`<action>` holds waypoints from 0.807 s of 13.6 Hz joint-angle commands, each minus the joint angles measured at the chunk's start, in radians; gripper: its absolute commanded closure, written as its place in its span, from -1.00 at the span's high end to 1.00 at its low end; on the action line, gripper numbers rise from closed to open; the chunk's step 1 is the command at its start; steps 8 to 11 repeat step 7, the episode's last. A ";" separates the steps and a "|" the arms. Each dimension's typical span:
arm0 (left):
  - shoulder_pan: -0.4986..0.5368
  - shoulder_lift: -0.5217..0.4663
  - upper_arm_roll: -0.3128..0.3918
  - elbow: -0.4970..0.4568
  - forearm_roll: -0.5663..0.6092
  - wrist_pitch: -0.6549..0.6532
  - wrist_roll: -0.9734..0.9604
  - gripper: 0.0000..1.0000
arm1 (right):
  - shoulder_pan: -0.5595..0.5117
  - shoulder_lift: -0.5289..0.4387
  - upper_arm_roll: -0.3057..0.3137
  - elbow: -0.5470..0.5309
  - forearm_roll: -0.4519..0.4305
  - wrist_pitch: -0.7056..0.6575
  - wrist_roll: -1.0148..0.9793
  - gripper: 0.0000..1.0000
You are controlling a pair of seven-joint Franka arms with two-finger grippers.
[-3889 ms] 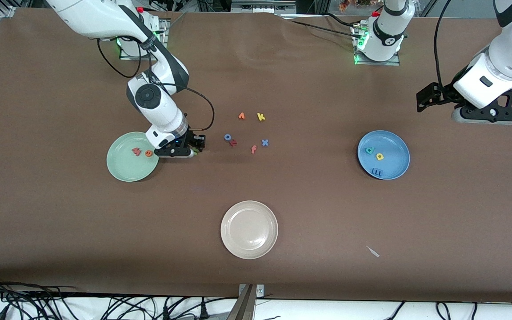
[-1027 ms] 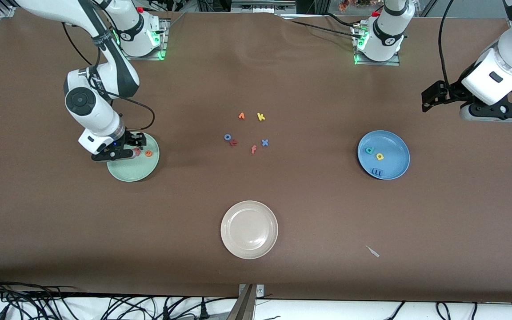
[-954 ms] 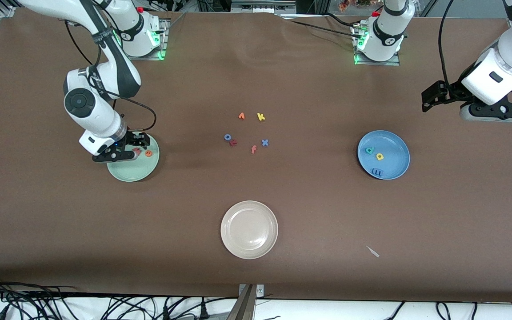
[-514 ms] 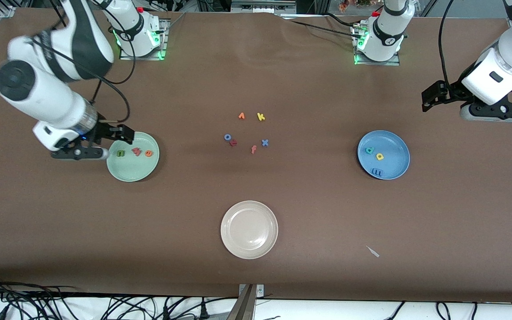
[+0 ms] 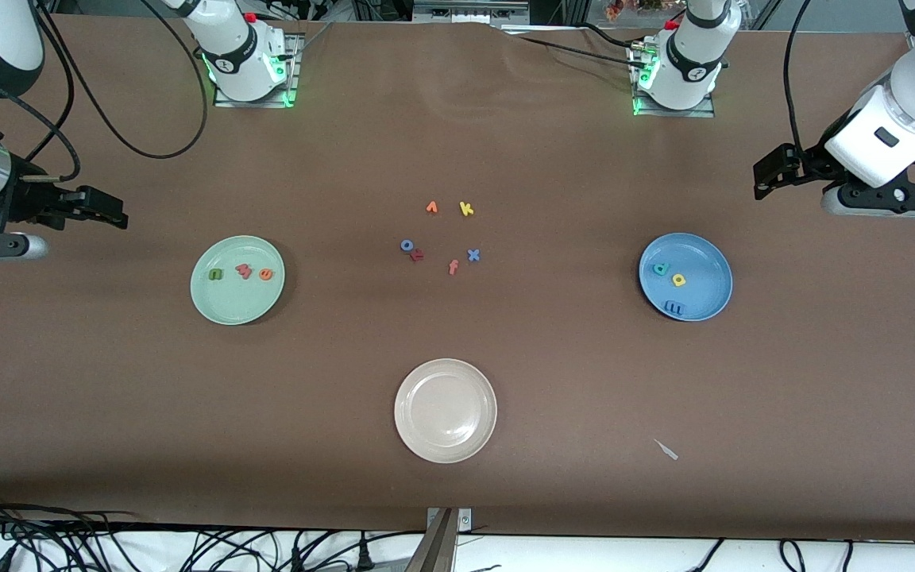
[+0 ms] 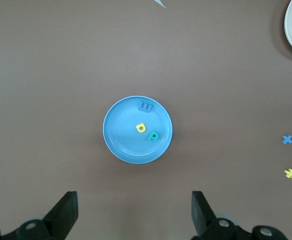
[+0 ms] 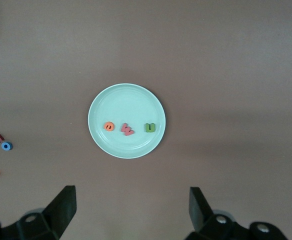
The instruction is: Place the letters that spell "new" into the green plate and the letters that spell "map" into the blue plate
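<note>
Both words sorted: each plate holds its three letters, and both arms stand clear.

The counter (image 5: 457, 492) carries the green plate (image 5: 237, 306), toward the right arm's end, holding the green n (image 5: 215, 275), red-pink w (image 5: 244, 272) and orange e (image 5: 266, 275). The blue plate (image 5: 712, 306), toward the left arm's end, holds the blue m (image 5: 673, 306), yellow letter (image 5: 678, 280) and teal letter (image 5: 661, 269). A second ago the right gripper (image 7: 131, 200) was low over the green plate; the n now lies released there and the gripper has risen away, jaws wide and empty. The left gripper (image 6: 135, 202) waits high above the blue plate, fully open, holding nothing. The task appears complete. Spare letters (image 5: 442, 234) and a cream plate (image 5: 426, 441) remain untouched mid-counter.
</note>
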 commanded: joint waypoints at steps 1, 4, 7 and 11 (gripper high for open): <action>-0.003 0.010 0.000 0.027 0.026 -0.020 -0.001 1.00 | 0.002 0.008 0.001 0.023 0.015 -0.024 -0.015 1.00; -0.001 0.010 0.000 0.027 0.028 -0.021 -0.001 1.00 | 0.004 0.007 0.005 0.048 0.009 -0.025 -0.007 1.00; 0.000 0.012 0.000 0.028 0.028 -0.021 -0.001 1.00 | 0.004 0.010 0.008 0.063 0.004 -0.039 -0.004 1.00; 0.000 0.012 0.000 0.028 0.028 -0.021 -0.001 1.00 | 0.004 0.010 0.008 0.063 0.004 -0.039 -0.004 1.00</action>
